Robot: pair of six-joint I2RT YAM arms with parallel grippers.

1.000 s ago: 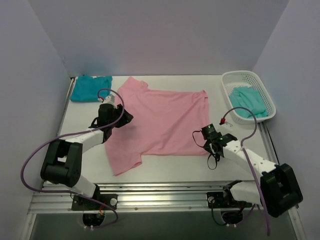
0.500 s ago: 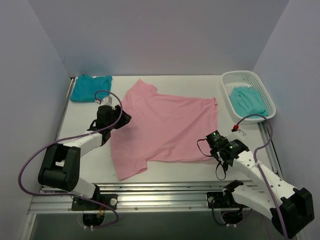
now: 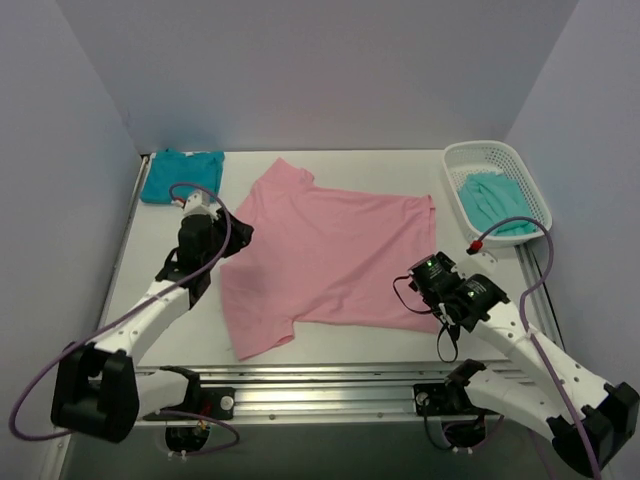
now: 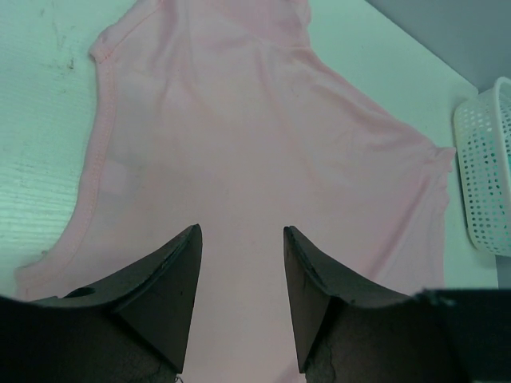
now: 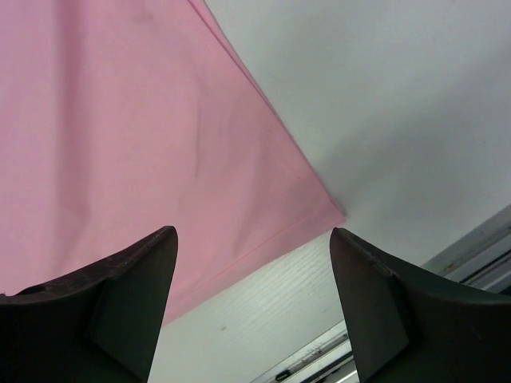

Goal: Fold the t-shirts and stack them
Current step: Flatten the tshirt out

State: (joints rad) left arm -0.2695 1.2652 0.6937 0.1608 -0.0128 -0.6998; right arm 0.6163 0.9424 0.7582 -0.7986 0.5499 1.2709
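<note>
The pink t-shirt (image 3: pixel 330 255) lies spread on the table (image 3: pixel 340 345), light, limp and likely to sag, so its hem corner (image 5: pixel 334 214) seems the best hold, while the left pincer (image 4: pixel 241 235) and right pincer (image 5: pixel 251 235) both hang parted and empty above it.

A lab robot cell: plain pale walls (image 3: pixel 330 70) box in a white surface (image 3: pixel 350 345), with an aluminium rail (image 3: pixel 320 385) along its near edge.

A: L arm (image 3: pixel 150 305)?
B: Stretched fwd. L gripper (image 4: pixel 241 231) tilted down, fingers partly apart, nothing btwn.
A: R arm (image 3: pixel 545 350)?
B: Reaches fwd and in toward centre. R gripper (image 5: pixel 251 233) points down, fingers wide apart, empty.
</note>
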